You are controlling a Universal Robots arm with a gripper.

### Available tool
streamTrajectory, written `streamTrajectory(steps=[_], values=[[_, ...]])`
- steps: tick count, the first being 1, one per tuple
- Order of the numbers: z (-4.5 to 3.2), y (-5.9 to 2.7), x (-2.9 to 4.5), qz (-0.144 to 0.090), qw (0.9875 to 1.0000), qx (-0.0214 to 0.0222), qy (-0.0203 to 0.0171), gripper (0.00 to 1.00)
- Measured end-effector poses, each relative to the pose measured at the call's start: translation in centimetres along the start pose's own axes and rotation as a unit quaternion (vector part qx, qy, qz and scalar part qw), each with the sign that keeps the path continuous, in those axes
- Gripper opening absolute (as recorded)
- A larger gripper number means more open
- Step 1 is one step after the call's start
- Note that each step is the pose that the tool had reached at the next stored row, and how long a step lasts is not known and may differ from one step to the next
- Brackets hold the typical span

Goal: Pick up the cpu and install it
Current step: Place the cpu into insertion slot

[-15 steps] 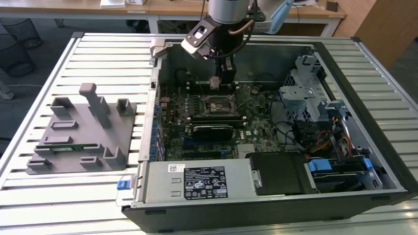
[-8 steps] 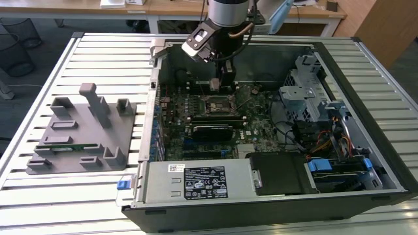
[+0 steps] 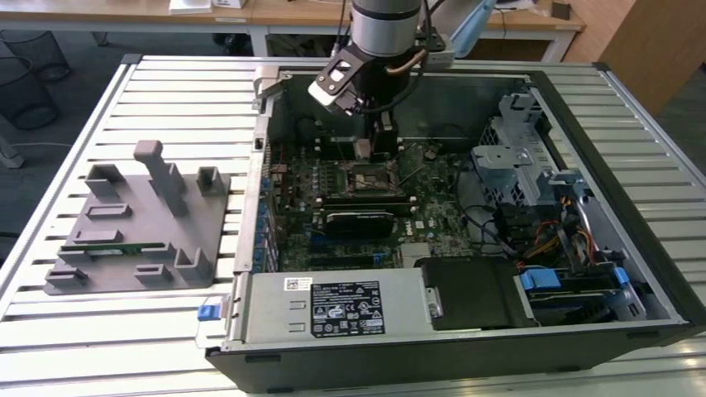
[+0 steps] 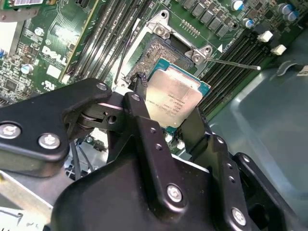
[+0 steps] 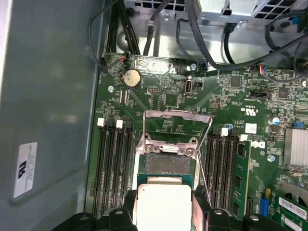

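Observation:
My gripper is shut on the cpu, a square chip with a silver metal top and a thin green rim, clamped by two opposite edges between the black fingers. The chip hangs tilted just above the open socket on the motherboard. In the first wrist view the cpu overlaps the socket's near edge, with the bare socket and its raised metal load plate beyond it. In the exterior view the gripper reaches down into the computer case over the socket.
The open computer case lies on a slatted metal table. Memory slots flank the socket on both sides. Black cables run along the board's far edge. A grey fixture holding a green memory stick stands at the exterior view's left.

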State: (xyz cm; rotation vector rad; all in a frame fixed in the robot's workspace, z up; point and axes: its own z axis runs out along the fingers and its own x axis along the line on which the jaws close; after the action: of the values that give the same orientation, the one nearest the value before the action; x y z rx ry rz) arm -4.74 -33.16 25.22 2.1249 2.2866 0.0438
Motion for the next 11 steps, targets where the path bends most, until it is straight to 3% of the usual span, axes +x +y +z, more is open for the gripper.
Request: streamTrajectory(steps=[11], values=[[1.62, 0.01, -0.01, -0.001, 1.0000, 0.0000, -0.0002, 0.53]])
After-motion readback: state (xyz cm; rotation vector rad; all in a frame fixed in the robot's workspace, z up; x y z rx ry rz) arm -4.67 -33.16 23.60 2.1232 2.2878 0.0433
